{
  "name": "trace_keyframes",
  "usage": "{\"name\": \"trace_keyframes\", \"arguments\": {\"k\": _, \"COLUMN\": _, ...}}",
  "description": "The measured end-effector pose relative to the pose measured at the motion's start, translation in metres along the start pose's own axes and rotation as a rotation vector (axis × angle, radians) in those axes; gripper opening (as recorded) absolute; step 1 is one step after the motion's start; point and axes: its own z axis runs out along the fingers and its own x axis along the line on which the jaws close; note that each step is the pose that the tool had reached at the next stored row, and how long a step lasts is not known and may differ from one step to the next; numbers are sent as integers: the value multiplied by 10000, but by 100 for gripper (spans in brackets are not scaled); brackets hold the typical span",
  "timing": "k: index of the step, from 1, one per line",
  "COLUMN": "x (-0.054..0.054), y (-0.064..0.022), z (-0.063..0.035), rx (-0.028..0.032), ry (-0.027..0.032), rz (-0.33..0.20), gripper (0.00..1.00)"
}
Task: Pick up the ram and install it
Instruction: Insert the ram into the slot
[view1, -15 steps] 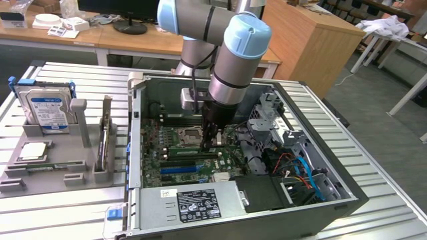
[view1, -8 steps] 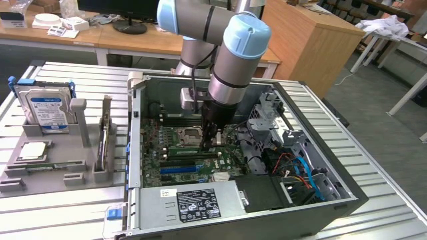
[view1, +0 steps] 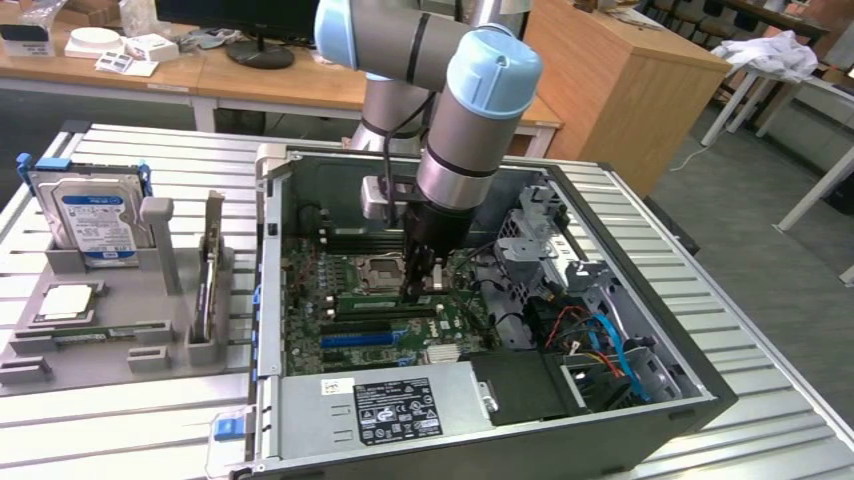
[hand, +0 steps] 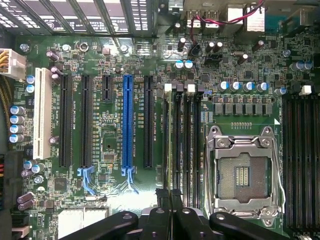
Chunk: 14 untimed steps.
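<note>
My gripper (view1: 424, 285) hangs inside the open computer case (view1: 667, 400), low over the motherboard (view1: 350, 340) beside the empty processor socket (view1: 383, 268). In the wrist view its two fingers (hand: 163, 200) are closed with the thin edge of the ram between them, so the gripper (hand: 170, 197) is shut on it. They hover over one end of the bank of black memory slots (hand: 186, 145). The ram (hand: 173, 145) appears as a thin green edge standing in the slot nearest the fingers, also seen as a green strip (view1: 387, 300) under the gripper.
A grey fixture (view1: 154, 345) on the exterior view's left holds a silver hard drive with a blue label (view1: 96, 220), a square silver chip (view1: 67, 302), a green stick lying flat (view1: 83, 335) and an upright card (view1: 208, 275). Drive cage and cables (view1: 601, 340) crowd the case's right side.
</note>
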Motion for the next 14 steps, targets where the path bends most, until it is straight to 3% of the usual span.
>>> {"name": "trace_keyframes", "arguments": {"k": 14, "x": -5, "y": -1, "z": 17, "rx": -1, "ry": 0, "rz": 0, "gripper": 12}}
